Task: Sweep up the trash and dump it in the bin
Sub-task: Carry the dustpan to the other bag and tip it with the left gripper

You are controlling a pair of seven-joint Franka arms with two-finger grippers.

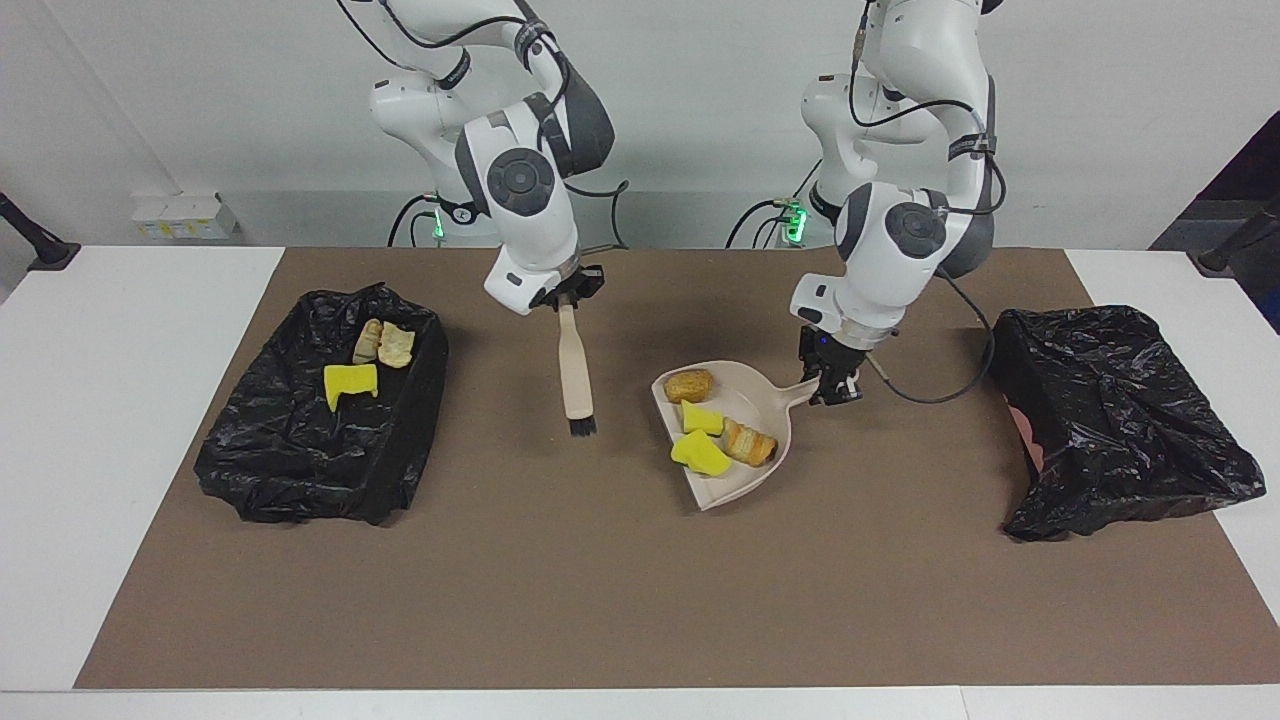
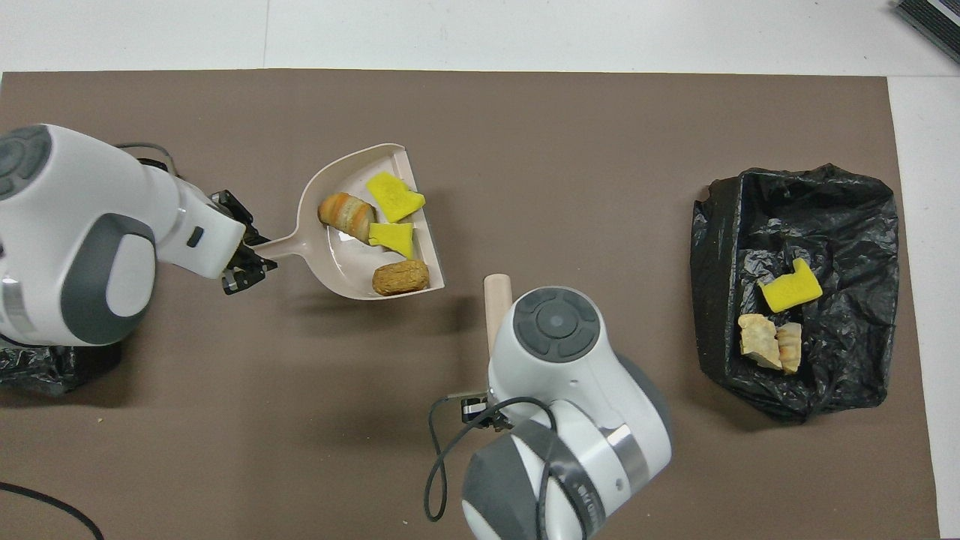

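Note:
My left gripper (image 1: 832,388) (image 2: 244,262) is shut on the handle of the beige dustpan (image 1: 762,478) (image 2: 330,262) and holds it roughly level above the mat's middle. In the pan lies trash: a brown roll (image 1: 690,384) (image 2: 400,277), a croissant (image 1: 750,442) (image 2: 346,212) and two yellow sponge pieces (image 1: 700,452) (image 2: 394,196). My right gripper (image 1: 567,300) is shut on the beige brush (image 1: 575,375) (image 2: 496,294), which hangs bristles down beside the pan. In the overhead view the right arm hides that gripper. The bin (image 1: 300,480) (image 2: 847,225) stands at the right arm's end.
The bin, lined with a black bag, holds a yellow sponge (image 1: 350,383) (image 2: 789,291) and two bread pieces (image 1: 385,343) (image 2: 766,341). A second black-bagged bin (image 1: 1110,420) stands at the left arm's end. A brown mat (image 1: 640,600) covers the table.

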